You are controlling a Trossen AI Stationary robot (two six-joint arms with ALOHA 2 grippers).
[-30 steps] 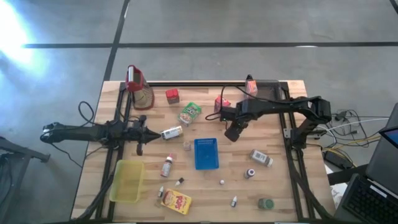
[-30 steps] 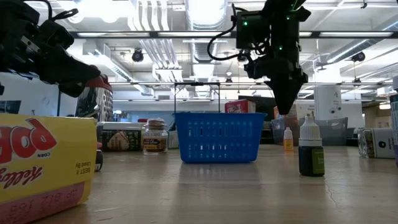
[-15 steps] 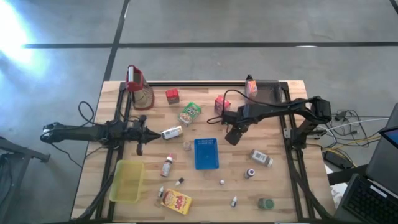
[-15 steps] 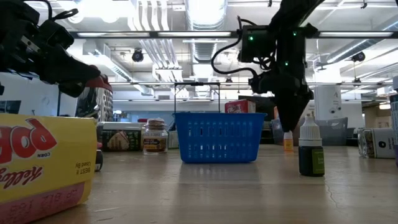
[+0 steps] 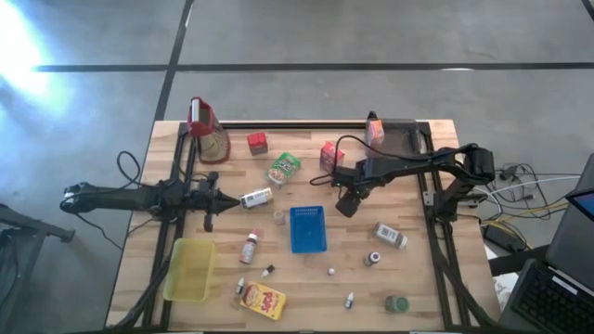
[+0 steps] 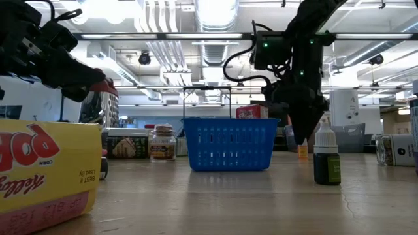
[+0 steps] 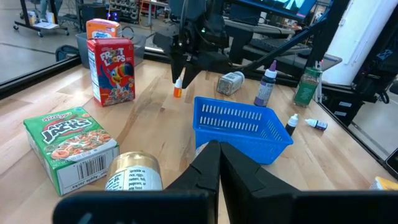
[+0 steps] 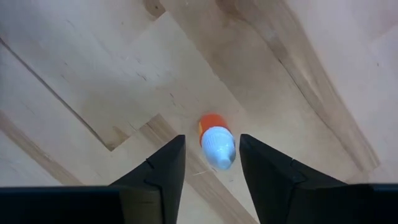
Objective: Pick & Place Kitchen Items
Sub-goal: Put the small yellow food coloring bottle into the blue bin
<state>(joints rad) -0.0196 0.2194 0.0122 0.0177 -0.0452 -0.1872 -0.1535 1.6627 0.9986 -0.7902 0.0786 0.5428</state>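
A tiny orange bottle with a white cap (image 8: 214,142) stands upright on its base on the bare wood, just right of the blue basket (image 5: 307,229). In the low view this bottle (image 6: 302,147) shows right under my right gripper's tips. My right gripper (image 8: 211,158) points straight down over it, open, one finger on either side of the cap and apart from it. In the high view that gripper (image 5: 345,206) hides the bottle. My left gripper (image 7: 217,158) waits shut at the table's left side, holding nothing.
Nearby are a red cereal box (image 5: 331,155), a green cereal box (image 5: 284,169), a lying tin (image 5: 256,198) and a small jar (image 5: 390,236). A yellow tray (image 5: 189,269) and a yellow box (image 5: 264,301) sit near the front left. The jug (image 5: 206,130) stands far left.
My right gripper has come down over the small orange bottle beside the blue basket, still pointing down. The bottle has stayed where it was.
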